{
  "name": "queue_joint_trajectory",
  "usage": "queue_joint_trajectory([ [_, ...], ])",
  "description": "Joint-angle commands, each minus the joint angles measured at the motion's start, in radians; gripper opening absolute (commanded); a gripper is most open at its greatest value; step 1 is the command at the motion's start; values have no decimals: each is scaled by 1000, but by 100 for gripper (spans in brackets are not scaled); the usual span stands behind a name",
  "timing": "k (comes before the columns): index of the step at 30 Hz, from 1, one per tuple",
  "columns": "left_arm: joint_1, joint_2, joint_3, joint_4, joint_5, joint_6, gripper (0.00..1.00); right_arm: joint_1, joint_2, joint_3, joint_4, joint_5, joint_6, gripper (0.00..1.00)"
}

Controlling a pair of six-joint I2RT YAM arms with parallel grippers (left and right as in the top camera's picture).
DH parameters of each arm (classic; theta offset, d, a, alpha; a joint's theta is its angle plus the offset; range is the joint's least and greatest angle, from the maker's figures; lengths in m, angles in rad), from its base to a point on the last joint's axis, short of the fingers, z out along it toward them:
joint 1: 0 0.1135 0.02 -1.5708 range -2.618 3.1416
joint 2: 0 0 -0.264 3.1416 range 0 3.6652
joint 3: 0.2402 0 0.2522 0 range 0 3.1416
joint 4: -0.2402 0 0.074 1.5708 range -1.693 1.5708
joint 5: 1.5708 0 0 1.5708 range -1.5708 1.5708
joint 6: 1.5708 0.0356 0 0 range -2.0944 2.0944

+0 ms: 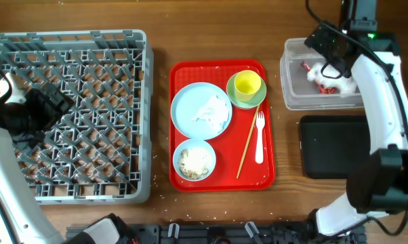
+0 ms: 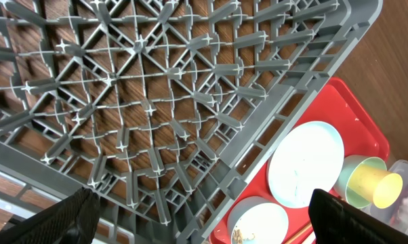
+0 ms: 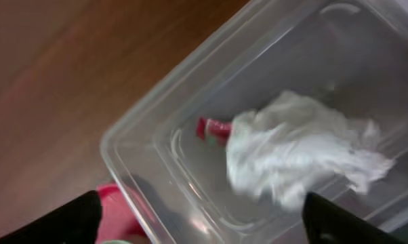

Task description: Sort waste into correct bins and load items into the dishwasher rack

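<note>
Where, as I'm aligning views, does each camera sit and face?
Overhead: above the table, looking down on the grey plastic lattice rack and red rectangular tray; left arm and right arm show.
Left wrist: over the rack, facing the tray; left gripper shows.
Right wrist: over the clear rectangular plastic tub, facing its crumpled white napkin; right gripper shows.
Shared: napkin, in overhead and right wrist.

Overhead view is bright and even, light soft from above, shadows faint. The tray (image 1: 224, 166) is crisp, and so is the rack (image 1: 144, 108) left of it. On the left wrist view the plate (image 2: 306, 163) is slightly washed out. Right wrist view is blurry: napkin (image 3: 292, 159) smeared, pale glare along the tub (image 3: 190, 88) wall.
</note>
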Motion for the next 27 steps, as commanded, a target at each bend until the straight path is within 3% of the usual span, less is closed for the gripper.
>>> queue_joint_trajectory([
  [1,3,-10,12,0,1,-5,100,5,10,14,-37,-330,-158,98],
  [2,4,-10,12,1,1,-5,100,8,10,14,-68,-616,-334,97],
  [4,4,-10,12,0,1,-5,100,25,3,14,-114,-753,-398,96],
  [7,4,-10,12,0,1,-6,100,108,-50,14,-146,-618,-362,95],
  [11,4,-10,12,0,1,-5,100,330,-105,13,-184,-457,-331,98],
  [13,3,-10,12,0,1,-6,100,464,-86,-14,-189,-310,-209,97],
  [16,3,-10,12,0,1,-6,100,649,-45,-156,-108,-79,100,98],
  [18,4,-10,12,0,1,-6,100,692,-29,-228,-24,-67,183,98],
  [21,4,-10,12,0,1,-6,100,747,23,-318,151,-67,189,92],
  [27,3,-10,12,0,1,-5,100,752,137,-321,222,-62,200,91],
])
